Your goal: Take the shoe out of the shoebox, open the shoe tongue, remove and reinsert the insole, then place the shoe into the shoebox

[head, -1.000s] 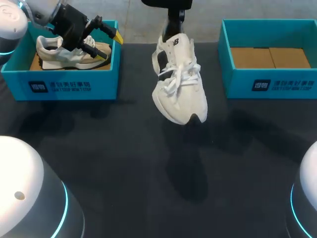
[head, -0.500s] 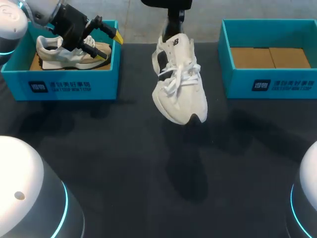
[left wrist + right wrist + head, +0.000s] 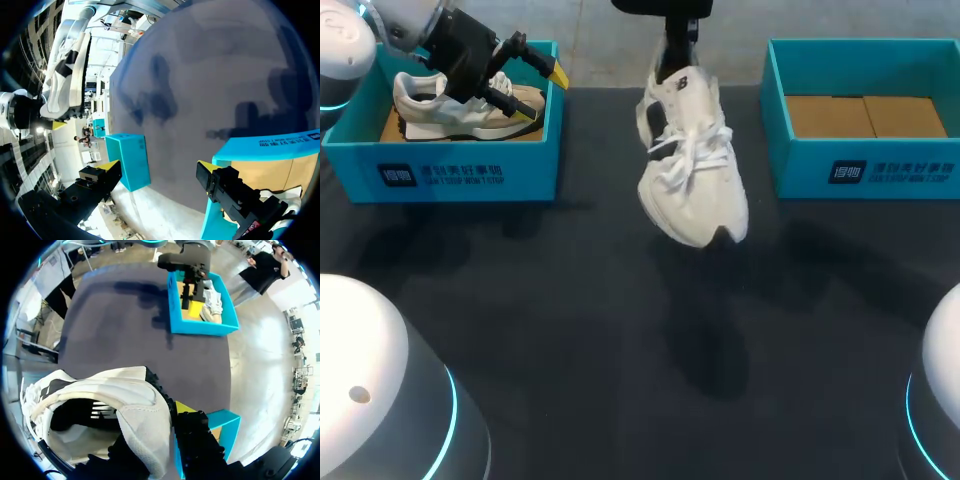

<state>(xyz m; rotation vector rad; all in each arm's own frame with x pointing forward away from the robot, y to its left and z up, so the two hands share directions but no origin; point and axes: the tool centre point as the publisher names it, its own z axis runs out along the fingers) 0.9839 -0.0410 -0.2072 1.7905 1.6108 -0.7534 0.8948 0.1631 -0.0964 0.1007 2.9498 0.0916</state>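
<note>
- Right gripper clamped on the heel of the shoe, which hangs toe-down over the table, between left box and right box.
- Left gripper is over the left box with fingers apart, above the second shoe inside.

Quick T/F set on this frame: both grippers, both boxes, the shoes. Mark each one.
1. The right gripper holds the white shoe by its heel, above the table. True.
2. The left box is empty. False: a second shoe lies in it.
3. The left gripper is open over the left box, gripping nothing. True.
4. The right box has a shoe in it. False: only its cardboard floor shows.
5. The white shoe has no laces. False: it is laced.
</note>
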